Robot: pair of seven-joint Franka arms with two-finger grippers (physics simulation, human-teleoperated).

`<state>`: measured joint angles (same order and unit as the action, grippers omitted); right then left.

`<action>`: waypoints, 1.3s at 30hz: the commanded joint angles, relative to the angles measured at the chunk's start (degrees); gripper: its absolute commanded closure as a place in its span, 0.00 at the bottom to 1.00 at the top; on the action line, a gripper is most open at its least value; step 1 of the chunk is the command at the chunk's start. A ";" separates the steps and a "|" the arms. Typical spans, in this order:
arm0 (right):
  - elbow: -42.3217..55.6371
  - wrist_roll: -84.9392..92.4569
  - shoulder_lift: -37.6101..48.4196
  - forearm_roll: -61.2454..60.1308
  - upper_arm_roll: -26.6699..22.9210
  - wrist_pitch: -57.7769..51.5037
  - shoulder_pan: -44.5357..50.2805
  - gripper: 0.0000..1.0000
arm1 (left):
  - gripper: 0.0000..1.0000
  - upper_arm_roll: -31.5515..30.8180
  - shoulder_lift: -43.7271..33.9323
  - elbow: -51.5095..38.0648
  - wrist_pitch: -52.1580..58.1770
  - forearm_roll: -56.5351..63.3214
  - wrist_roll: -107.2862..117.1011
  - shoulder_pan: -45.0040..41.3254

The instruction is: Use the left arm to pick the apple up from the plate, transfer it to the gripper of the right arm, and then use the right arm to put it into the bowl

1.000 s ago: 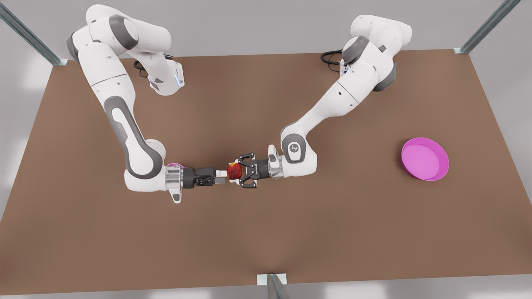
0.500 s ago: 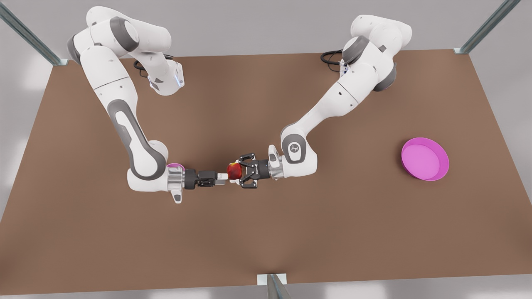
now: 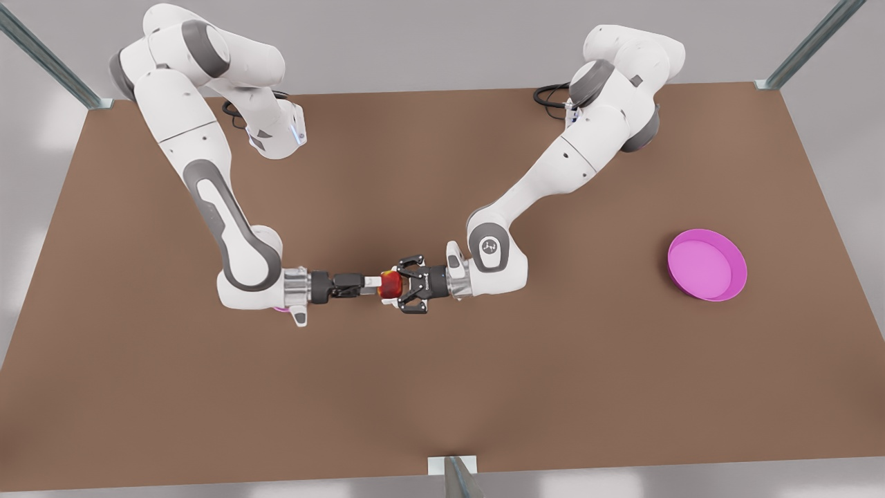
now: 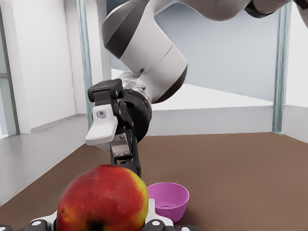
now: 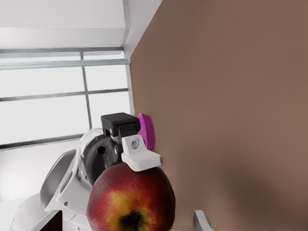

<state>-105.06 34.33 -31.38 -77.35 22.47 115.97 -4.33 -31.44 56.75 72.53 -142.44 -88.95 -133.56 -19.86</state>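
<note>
Black fingers (image 3: 409, 261) of the left gripper (image 3: 395, 285) grip a small round red apple (image 3: 389, 283), seemingly firm and slick; the right gripper (image 3: 373, 281) holds its fingers (image 4: 103, 127) open around the apple's free sides

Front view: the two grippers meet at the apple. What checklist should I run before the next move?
1. Left gripper holding the apple: ok, shut on it above the table.
2. Right gripper lined up: ok, it meets the apple from the front view's left.
3. Right fingers spread around the apple: ok, apart from it in the right wrist view.
4. Right grip closed before the left lets go: not ok, not yet closed.
5. Bowl ready: ok, upright and empty.
6. Plate: ok, empty.
</note>
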 commanded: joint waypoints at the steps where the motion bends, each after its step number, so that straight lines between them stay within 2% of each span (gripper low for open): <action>1: 0.29 -0.32 -0.09 -0.34 0.03 2.06 0.64 0.00 | 0.35 -0.03 -0.06 -0.20 0.41 0.45 0.84 0.00; 23: 0.21 -0.67 -0.17 -0.43 0.39 3.73 3.89 0.00 | 0.35 0.15 -0.06 -0.38 0.41 0.53 0.67 -0.09; 24: 0.21 -0.67 -0.17 -0.43 0.47 3.65 3.89 0.02 | 0.35 0.15 -0.06 -0.38 0.41 0.53 0.67 -0.09; 26: 0.21 -0.58 -0.17 -0.43 0.39 3.65 3.89 0.17 | 0.35 0.15 -0.06 -0.38 0.41 0.53 0.58 -0.09; 27: 0.21 -0.58 -0.17 -0.43 0.38 3.64 3.89 0.21 | 0.35 0.15 -0.06 -0.38 0.41 0.53 0.58 -0.09; 32: 0.21 -0.41 -0.17 -0.43 0.39 3.64 3.80 0.22 | 0.35 0.15 -0.06 -0.38 0.41 0.53 0.49 -0.09; 33: 0.29 -0.32 -0.17 -0.34 0.38 3.64 3.80 0.22 | 0.20 0.15 -0.06 -0.38 0.41 0.45 0.84 -0.09; 34: 0.29 -0.32 -0.17 -0.34 0.38 3.64 3.80 0.22 | 0.12 0.06 -0.06 -0.38 0.41 0.45 0.84 -0.09; 36: 0.21 -0.32 -0.17 -0.34 0.38 3.64 3.80 0.22 | 0.07 -0.03 -0.06 -0.38 0.41 0.45 0.84 -0.09; 38: 0.30 -0.32 -0.17 -0.34 0.38 3.64 3.80 0.24 | 0.07 -0.03 -0.06 -0.38 0.41 0.45 0.84 -0.09; 39: 0.30 -0.32 -0.17 -0.34 0.38 3.64 3.80 0.24 | 0.03 -0.03 -0.06 -0.38 0.41 0.45 0.84 -0.09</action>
<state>-104.83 33.90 -31.61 -77.74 22.82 119.62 -0.55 -31.43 56.78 72.18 -142.16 -88.50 -133.82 -19.93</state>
